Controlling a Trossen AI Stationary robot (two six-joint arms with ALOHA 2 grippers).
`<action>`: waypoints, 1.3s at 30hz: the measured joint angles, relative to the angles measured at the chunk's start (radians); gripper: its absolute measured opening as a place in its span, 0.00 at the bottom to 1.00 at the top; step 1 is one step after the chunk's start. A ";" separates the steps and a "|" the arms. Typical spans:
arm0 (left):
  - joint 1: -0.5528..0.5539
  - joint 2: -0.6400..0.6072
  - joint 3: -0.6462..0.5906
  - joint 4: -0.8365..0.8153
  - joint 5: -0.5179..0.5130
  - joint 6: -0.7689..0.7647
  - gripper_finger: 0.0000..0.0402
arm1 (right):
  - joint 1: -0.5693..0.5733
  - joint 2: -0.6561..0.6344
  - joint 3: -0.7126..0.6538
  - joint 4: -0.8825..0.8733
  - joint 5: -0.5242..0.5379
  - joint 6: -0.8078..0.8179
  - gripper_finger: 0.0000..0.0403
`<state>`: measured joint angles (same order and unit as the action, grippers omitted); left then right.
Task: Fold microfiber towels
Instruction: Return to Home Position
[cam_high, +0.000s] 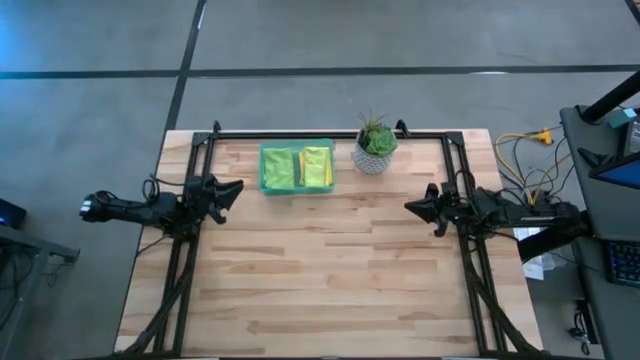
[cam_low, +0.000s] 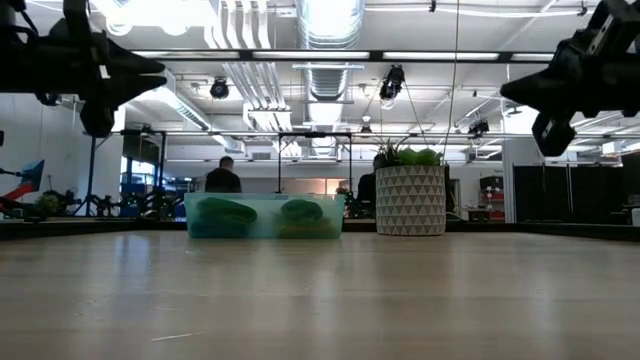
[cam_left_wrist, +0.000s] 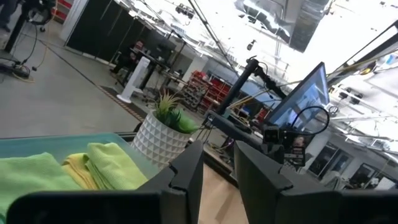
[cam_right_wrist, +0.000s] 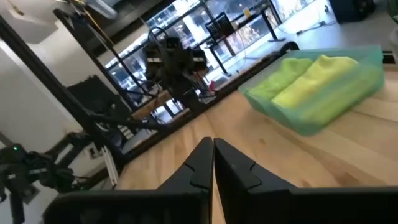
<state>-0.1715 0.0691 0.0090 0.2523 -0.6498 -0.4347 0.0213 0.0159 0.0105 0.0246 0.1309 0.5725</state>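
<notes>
- Several folded soft microfiber towels (cam_high: 314, 166), lime green and yellow, fill a translucent green plastic tray (cam_high: 263, 170), well apart from left gripper (cam_high: 232, 190) and right gripper (cam_high: 412, 206).
- Low view: towels blur behind the tray wall.
- Left wrist: fingers (cam_left_wrist: 186, 180) slightly parted, empty.
- Right wrist: fingers (cam_right_wrist: 194, 169) pressed together, empty.

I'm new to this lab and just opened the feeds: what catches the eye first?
A translucent green rectangular plastic tray sits at the far middle of the pale wooden table, holding folded lime-green and yellow microfiber towels. Beside it stands a spiky green plant in a white patterned pot. The left gripper and right gripper hang raised at the table's two sides, holding nothing.
</notes>
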 joint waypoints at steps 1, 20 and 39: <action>0.000 0.003 0.000 0.000 0.000 0.000 0.19 | 0.000 0.003 0.000 -0.003 0.000 0.002 0.02; 0.000 0.015 -0.001 0.000 0.000 0.002 0.19 | 0.000 0.032 0.001 -0.002 0.000 0.004 0.02; 0.000 0.016 -0.002 0.000 0.000 0.002 0.19 | 0.000 0.032 0.001 -0.002 0.000 0.004 0.02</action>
<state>-0.1715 0.0849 0.0071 0.2527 -0.6498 -0.4332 0.0215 0.0475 0.0113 0.0231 0.1311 0.5762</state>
